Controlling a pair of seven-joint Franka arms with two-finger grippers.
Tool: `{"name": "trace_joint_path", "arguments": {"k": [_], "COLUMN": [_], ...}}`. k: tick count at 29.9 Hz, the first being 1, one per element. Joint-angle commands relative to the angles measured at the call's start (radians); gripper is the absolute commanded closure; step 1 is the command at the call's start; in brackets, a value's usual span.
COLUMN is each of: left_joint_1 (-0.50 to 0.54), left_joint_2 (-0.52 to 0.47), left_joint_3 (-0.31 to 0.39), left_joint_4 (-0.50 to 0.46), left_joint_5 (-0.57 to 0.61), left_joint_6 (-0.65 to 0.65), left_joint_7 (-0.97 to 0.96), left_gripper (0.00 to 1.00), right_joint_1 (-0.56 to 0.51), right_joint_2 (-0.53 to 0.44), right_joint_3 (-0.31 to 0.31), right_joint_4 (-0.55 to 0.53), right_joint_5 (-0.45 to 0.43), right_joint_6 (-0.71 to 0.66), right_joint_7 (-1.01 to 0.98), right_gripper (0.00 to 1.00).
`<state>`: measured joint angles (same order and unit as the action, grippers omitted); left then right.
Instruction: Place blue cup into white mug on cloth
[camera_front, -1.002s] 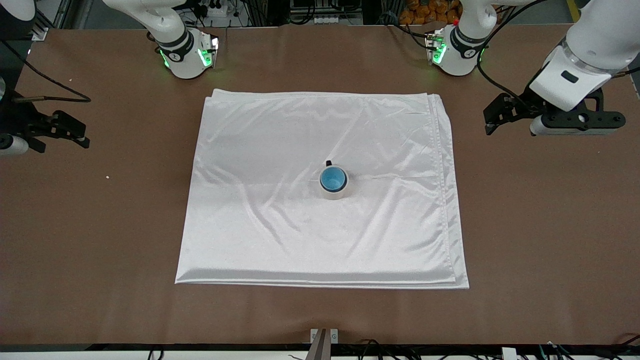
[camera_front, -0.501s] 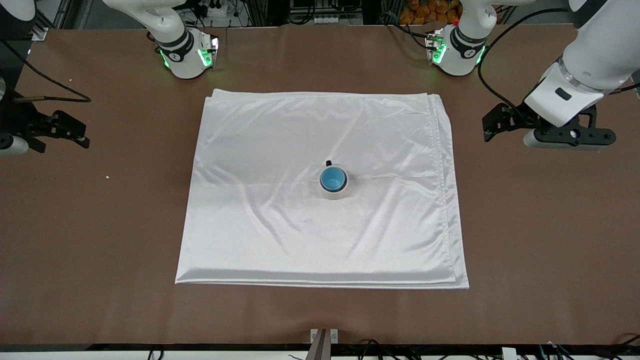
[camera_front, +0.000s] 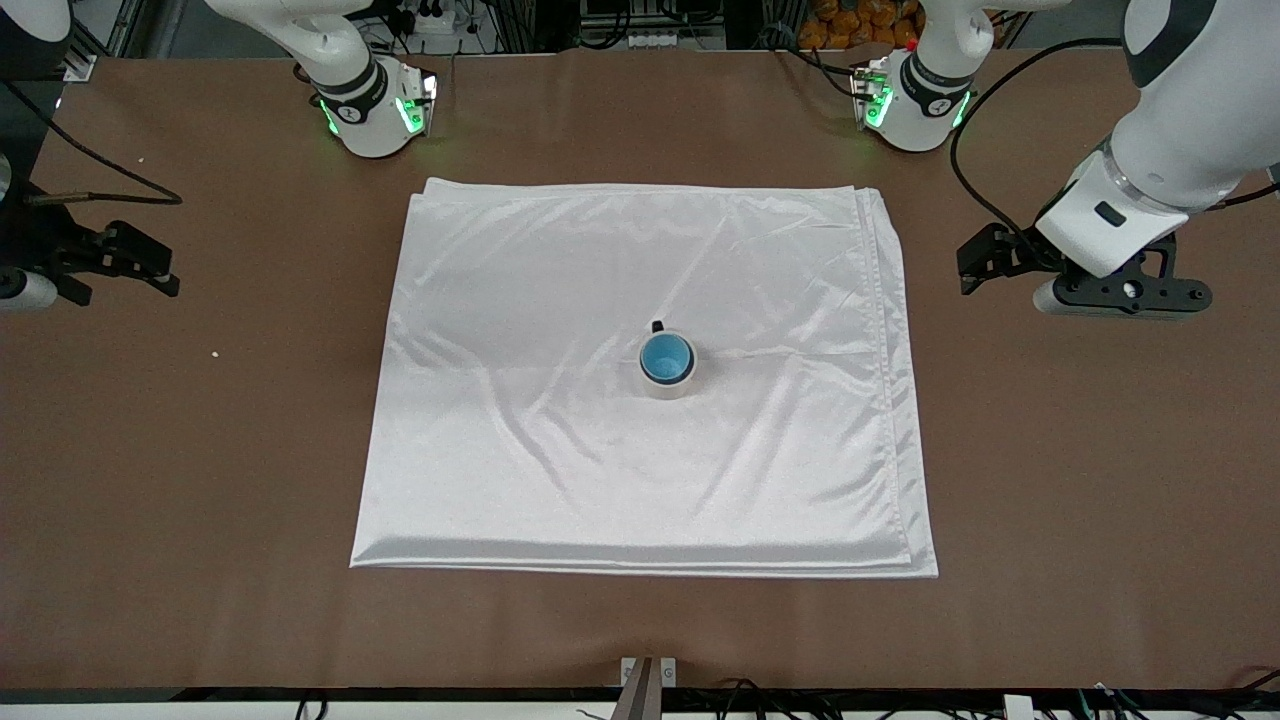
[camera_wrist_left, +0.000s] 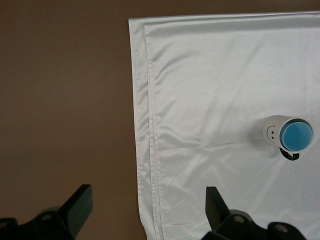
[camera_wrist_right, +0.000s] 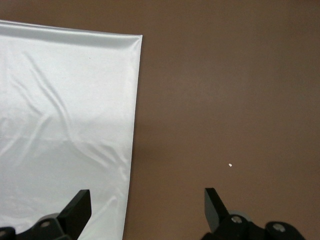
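Observation:
The blue cup (camera_front: 667, 358) sits upright inside the white mug (camera_front: 668, 388), which stands near the middle of the cloth (camera_front: 600, 470) with its black handle toward the robots' bases. The left wrist view shows the cup (camera_wrist_left: 296, 136) in the mug (camera_wrist_left: 271, 131), smiley face visible, on the cloth (camera_wrist_left: 210, 90). My left gripper (camera_front: 975, 262) is open and empty, over the bare table beside the cloth's edge at the left arm's end (camera_wrist_left: 147, 210). My right gripper (camera_front: 160, 270) is open and empty, waiting over the table at the right arm's end (camera_wrist_right: 146, 210), with a cloth corner (camera_wrist_right: 60, 110) in its view.
The brown table (camera_front: 1100, 450) surrounds the cloth. The two arm bases (camera_front: 375, 110) (camera_front: 910, 100) stand along the edge farthest from the front camera. A small white speck (camera_front: 214, 353) lies on the table toward the right arm's end.
The left arm's hand has moved lower in the front view and slightly toward the cloth's edge. The cup, mug, cloth and right arm have not moved.

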<state>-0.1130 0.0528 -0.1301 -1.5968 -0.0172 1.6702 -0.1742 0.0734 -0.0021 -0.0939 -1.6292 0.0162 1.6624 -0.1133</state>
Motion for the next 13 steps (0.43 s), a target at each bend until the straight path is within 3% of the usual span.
{"name": "trace_joint_path", "arguments": {"k": [1,13], "left_joint_1": [-0.001,0.001], "left_joint_2": [0.010,0.010], "left_joint_3": [0.000,0.000], "left_joint_4": [0.026,0.026], "left_joint_5": [0.020,0.020], "left_joint_6": [-0.009,-0.009], "left_joint_7": [0.021,0.010], "left_gripper": [0.00,0.00], "right_joint_1": [-0.003,-0.003], "right_joint_2": [-0.024,-0.022], "right_joint_3": [0.008,0.008], "right_joint_4": [-0.023,-0.021], "right_joint_5": [-0.010,-0.007], "right_joint_6": [0.002,0.000], "right_joint_7": [-0.002,0.001], "right_gripper": [0.00,0.00]}}
